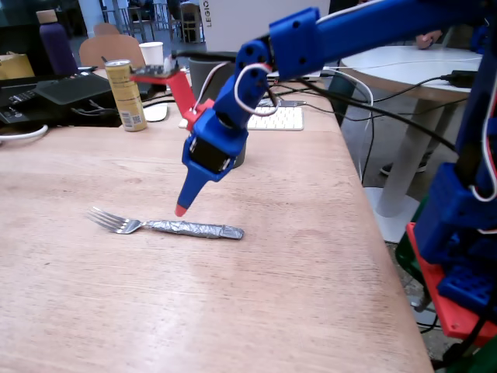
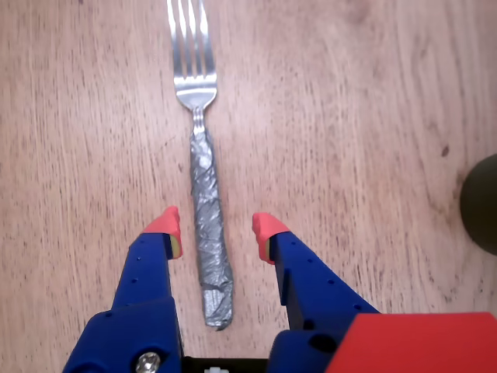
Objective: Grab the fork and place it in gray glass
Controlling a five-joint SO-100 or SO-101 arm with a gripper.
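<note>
The fork lies flat on the wooden table, tines to the left in the fixed view, with its handle wrapped in crinkled foil. In the wrist view the fork points away, tines at the top. My gripper is open and points down just above the handle. In the wrist view my gripper has one red-tipped finger on each side of the foil handle, not touching it. The gray glass stands behind the arm, mostly hidden by it. Its dark edge shows at the right of the wrist view.
A yellow drink can, a small white cup and a white keyboard sit at the back of the table. Black cables run at the back right. The table's right edge drops off near the arm's base.
</note>
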